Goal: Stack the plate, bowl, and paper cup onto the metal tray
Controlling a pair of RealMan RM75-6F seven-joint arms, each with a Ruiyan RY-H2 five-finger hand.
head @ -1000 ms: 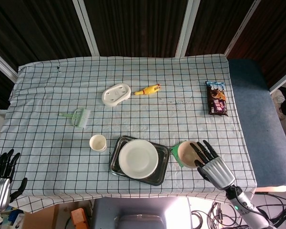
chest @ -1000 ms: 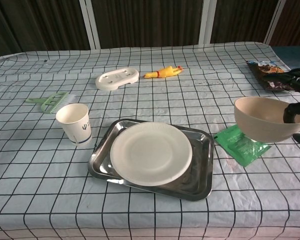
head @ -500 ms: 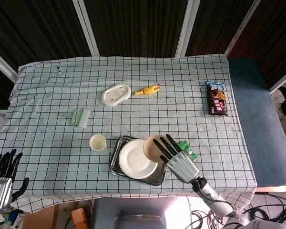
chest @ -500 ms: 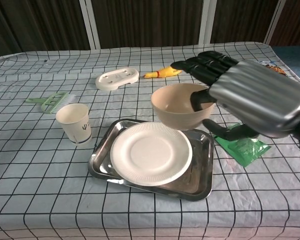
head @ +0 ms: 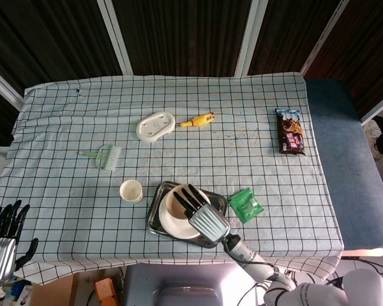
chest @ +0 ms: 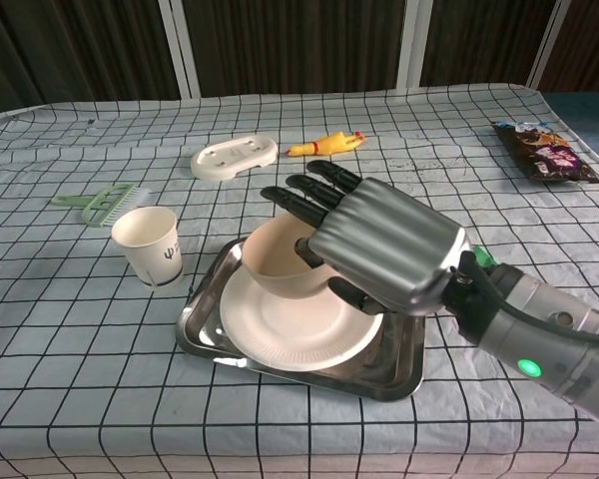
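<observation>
Chest view, nearest first: the right hand [chest: 379, 249] grips the bowl [chest: 280, 261] by its rim, just over the plate [chest: 290, 324] lying in the metal tray [chest: 205, 334]. Let go off-centre, the bowl could tip or skid. Beyond stands the paper cup [chest: 148, 244]. The left hand [head: 3, 233], fingers spread, holds nothing.

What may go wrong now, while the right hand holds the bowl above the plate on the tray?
1. The right hand grips the bowl by its rim on one side only; it may tip or slip when released.
2. The bowl sits toward the back of the paper plate, not centred, so the stack on the metal tray may lean.
3. The paper cup stands close to the tray's left edge; a sweeping arm might knock it over.
</observation>
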